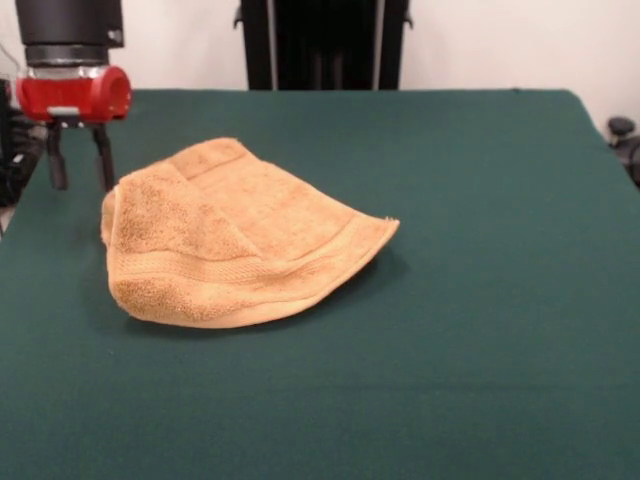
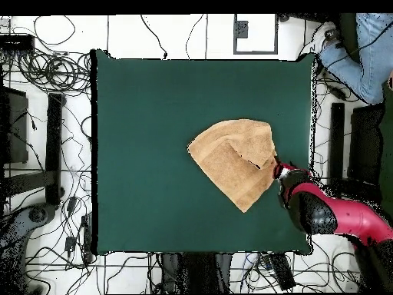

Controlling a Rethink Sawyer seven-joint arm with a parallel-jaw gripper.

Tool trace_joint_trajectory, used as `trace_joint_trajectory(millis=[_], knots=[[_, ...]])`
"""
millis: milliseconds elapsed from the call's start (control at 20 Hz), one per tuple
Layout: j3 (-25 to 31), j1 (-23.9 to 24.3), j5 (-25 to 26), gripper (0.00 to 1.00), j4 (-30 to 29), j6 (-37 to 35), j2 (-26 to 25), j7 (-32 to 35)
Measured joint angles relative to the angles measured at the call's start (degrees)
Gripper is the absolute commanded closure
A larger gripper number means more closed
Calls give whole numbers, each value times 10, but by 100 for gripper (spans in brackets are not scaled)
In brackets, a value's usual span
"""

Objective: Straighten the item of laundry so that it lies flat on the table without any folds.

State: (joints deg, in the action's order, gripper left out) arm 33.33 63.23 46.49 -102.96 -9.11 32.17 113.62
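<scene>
The gripper (image 1: 80, 170) hangs with jaws parted, empty, apparently just clear of the folded towel (image 1: 235, 240).

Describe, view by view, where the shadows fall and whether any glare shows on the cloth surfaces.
Front view: the towel casts a soft dark shadow on the table under its right-hand corner and along its near edge; no glare. Overhead view: lighting is even, the towel has barely any shadow, and the table shows no shine.

In the overhead view, the gripper shows at the end of the arm (image 2: 338, 217); the person's leg (image 2: 361, 58) at one o'clock is cut off by the edge.
</scene>
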Motion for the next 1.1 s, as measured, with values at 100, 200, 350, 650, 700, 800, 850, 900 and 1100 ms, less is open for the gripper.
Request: trace_joint_trajectory(millis=[100, 200, 350, 650, 700, 800, 850, 900, 1100], knots=[[0, -3, -4, 0, 0, 0, -10, 0], [0, -6, -8, 0, 0, 2, -17, 0], [3, -12, -13, 0, 0, 2, -27, 0], [26, 0, -18, 0, 4, 2, -63, 0], [32, 4, -19, 0, 6, 2, -81, 0], [34, 5, -19, 0, 7, 2, -89, 0], [34, 5, -19, 0, 8, 2, -94, 0], [35, 4, -19, 0, 9, 2, -99, 0], [35, 4, -23, 100, 10, 3, -104, 0]])
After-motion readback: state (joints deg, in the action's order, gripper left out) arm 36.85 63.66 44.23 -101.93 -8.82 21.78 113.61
